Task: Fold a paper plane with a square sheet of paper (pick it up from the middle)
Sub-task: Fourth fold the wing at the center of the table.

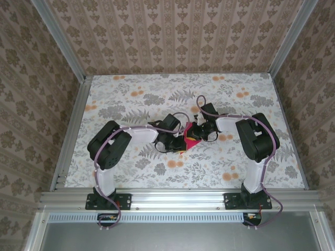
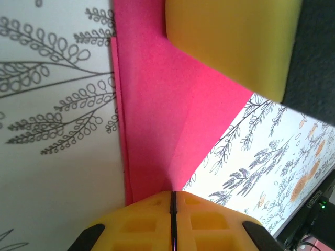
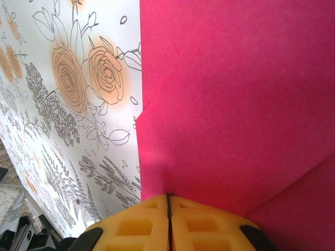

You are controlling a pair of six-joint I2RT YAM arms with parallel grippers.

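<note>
Left gripper (image 2: 172, 205) jaws pinched shut on the creased pink paper (image 2: 157, 104), another yellow pad (image 2: 230, 36) over its far end, tabletop (image 2: 52, 157) underneath.

From above we cannot read the folds of the pink paper (image 1: 189, 137); the left gripper (image 1: 177, 141) and right gripper (image 1: 198, 132) cover most of it. Close up, it runs past the right wrist view's top and right edges

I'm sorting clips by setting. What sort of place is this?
Probably a purpose-built robot test booth, not a home: an aluminium frame boxes it in, wallpaper panels stand as walls, and a floral tablecloth is laid inside.
</note>
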